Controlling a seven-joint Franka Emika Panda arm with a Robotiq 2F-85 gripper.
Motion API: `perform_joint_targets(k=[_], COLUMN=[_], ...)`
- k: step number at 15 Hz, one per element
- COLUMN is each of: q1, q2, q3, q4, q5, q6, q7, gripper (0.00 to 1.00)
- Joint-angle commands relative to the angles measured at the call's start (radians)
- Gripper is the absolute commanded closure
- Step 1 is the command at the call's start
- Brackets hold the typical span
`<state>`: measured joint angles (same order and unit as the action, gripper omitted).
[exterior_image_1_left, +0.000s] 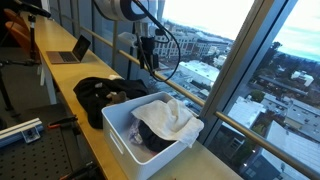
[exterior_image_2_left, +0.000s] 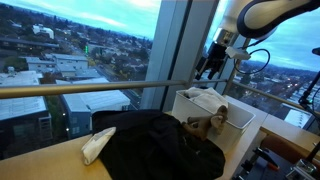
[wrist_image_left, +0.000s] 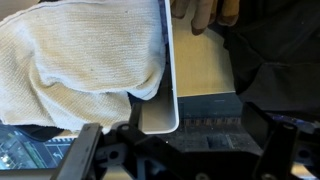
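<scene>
My gripper (exterior_image_1_left: 148, 58) hangs in the air above the wooden counter, behind a white plastic bin (exterior_image_1_left: 122, 135); it shows in both exterior views (exterior_image_2_left: 210, 68). It looks open and empty. In the wrist view its fingers (wrist_image_left: 180, 155) are spread wide at the bottom, above the bin's corner (wrist_image_left: 170, 95). A cream knitted cloth (exterior_image_1_left: 170, 118) lies draped over the bin's top and rim, filling the left of the wrist view (wrist_image_left: 80, 60). Dark clothing (exterior_image_1_left: 150, 142) lies under it inside the bin.
A black garment (exterior_image_1_left: 100, 92) lies heaped on the counter beside the bin (exterior_image_2_left: 160, 145). A small white cloth (exterior_image_2_left: 97, 145) lies past it. A brown item (exterior_image_2_left: 196, 123) sits between garment and bin. A laptop (exterior_image_1_left: 72, 50) stands at the counter's far end. Window glass and railing (exterior_image_2_left: 100, 88) run alongside.
</scene>
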<state>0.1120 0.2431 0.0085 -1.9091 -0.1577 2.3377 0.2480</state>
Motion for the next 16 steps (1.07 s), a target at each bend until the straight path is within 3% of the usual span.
perform_joint_targets(k=[1,16], q1=[-0.002,-0.009], q2=[0.0,-0.05], q3=[0.002,-0.021], q4=[0.002,-0.202], q5=[0.0,-0.021], q6=[-0.003,0.041], q7=[-0.001,0.049], gripper=[0.0,0.0])
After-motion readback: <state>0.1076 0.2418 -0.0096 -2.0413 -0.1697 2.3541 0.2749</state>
